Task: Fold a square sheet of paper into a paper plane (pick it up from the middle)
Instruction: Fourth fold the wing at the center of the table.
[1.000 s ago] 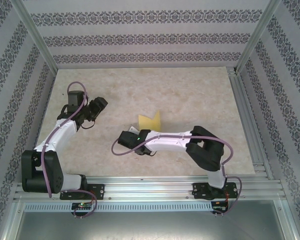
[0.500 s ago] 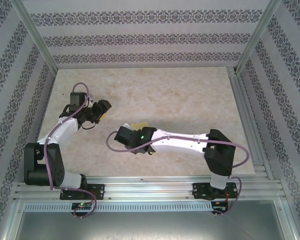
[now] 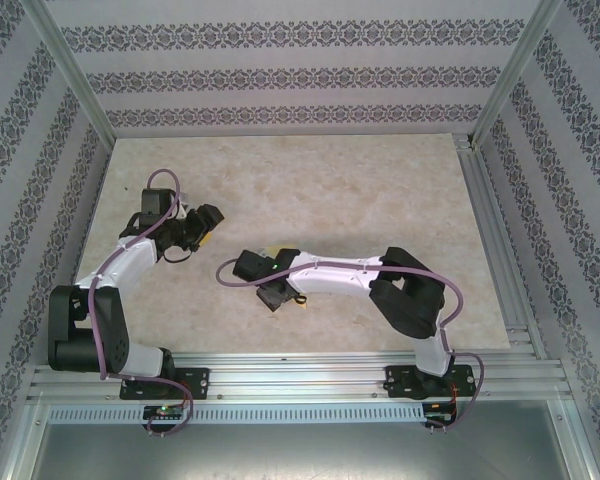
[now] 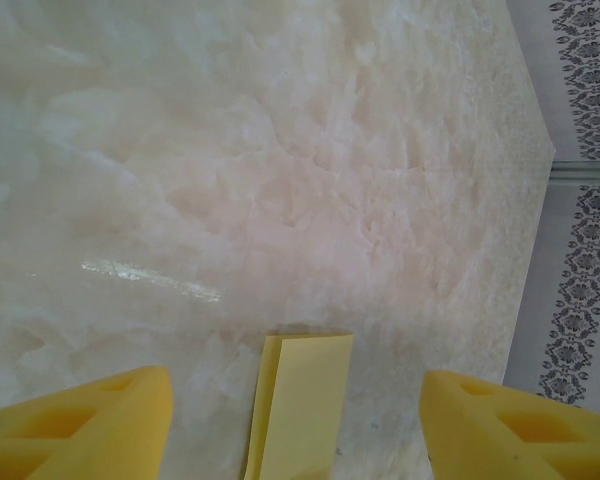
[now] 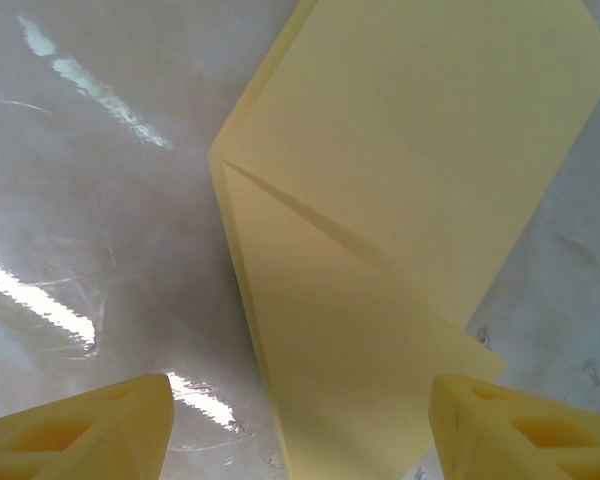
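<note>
Seen from above, the left arm (image 3: pixel 120 265) bent over the left part of the marbled counter (image 3: pixel 380 190). The left pincer (image 3: pixel 200 225) hung there, small and dark with a fleck of yellow at its tip. How far its fingers stood apart could not be read from that height. The right arm (image 3: pixel 335 272) reached leftward across the near middle. Its wrist covered almost all of the folded sheet of paper (image 3: pixel 276 250), so only a pale-yellow sliver showed at the wrist's far edge. The right fingers were lost under the dark housing.

In the left wrist view, the left pincer's yellow fingertips (image 4: pixel 90 420) sat in the two bottom corners, wide apart and gripping nothing. Between them, touching neither, a narrow strip of pale-yellow paper (image 4: pixel 300 400) lay flat on the counter with a fold along its left side. The bottom edge of the view cut off its near end. Its full shape could not be told, nor whether it belonged to the sheet under the other arm. A patterned wall (image 4: pixel 585 300) rose at the right.

In the right wrist view, the right pincer (image 5: pixel 298 405) also stood wide and held nothing. The folded sheet lay on the glossy counter between and beyond the fingertips, with a diagonal crease running from its left point toward the lower right. Its far part ran off the top edge and its near tip off the bottom. The paper's right corner came just beside the right fingertip, but contact could not be made out.
</note>
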{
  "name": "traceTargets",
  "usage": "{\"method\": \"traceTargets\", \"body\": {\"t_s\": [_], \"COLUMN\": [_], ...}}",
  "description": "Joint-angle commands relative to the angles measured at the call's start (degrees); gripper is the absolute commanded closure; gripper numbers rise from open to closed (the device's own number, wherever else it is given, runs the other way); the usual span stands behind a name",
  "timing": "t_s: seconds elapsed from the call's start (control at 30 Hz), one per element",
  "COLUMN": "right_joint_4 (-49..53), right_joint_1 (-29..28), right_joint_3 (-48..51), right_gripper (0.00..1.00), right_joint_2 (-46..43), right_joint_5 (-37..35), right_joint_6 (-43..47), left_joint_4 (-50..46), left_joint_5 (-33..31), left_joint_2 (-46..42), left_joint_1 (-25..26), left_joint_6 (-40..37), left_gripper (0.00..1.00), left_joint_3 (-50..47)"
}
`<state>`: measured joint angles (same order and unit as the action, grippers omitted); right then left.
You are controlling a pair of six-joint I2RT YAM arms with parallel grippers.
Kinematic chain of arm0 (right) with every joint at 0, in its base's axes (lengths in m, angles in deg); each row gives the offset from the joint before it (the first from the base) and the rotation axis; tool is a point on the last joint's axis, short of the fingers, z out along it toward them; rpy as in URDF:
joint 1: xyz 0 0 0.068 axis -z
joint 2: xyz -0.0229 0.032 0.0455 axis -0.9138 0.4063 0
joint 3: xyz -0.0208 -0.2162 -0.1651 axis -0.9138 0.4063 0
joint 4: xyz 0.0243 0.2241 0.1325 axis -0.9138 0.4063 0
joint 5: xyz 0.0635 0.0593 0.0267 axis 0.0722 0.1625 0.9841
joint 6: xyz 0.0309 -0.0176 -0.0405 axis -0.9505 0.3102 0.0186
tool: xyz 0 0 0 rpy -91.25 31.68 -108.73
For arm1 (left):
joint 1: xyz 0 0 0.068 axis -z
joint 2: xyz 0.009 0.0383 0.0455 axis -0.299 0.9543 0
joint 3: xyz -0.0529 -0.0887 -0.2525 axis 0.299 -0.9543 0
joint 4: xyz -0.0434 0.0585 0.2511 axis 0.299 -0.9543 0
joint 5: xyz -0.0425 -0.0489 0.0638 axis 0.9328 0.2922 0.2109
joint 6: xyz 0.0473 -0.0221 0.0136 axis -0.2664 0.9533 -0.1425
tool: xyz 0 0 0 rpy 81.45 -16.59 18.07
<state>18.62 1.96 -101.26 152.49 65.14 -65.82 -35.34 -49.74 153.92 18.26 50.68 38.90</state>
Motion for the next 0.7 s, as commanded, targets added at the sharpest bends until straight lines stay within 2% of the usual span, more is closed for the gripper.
{"method": "traceTargets", "body": {"t_s": [0.0,0.27,0.6,0.67], "right_joint_4": [3.10,5.93,5.44,4.87], "right_joint_1": [-0.86,-1.73,-2.20,-2.18], "right_joint_3": [-3.63,-5.82,-3.81,-3.11], "right_gripper": [0.31,0.34,0.46,0.51], "right_joint_2": [2.08,5.93,4.10,3.61], "right_joint_5": [-5.55,-12.06,-17.59,-17.93], "right_joint_6": [0.35,0.82,0.29,0.13], "left_joint_4": [-0.75,-1.06,-1.59,-1.67], "left_joint_5": [0.20,0.28,0.29,0.38], "left_joint_2": [-0.54,-0.35,-0.20,-0.20], "left_joint_1": [-0.07,-0.07,-0.07,-0.07], "left_joint_6": [-1.82,-1.88,-1.83,-1.85], "left_gripper": [0.33,0.33,0.32,0.32], "left_joint_3": [-0.09,0.71,1.55,1.62]}}
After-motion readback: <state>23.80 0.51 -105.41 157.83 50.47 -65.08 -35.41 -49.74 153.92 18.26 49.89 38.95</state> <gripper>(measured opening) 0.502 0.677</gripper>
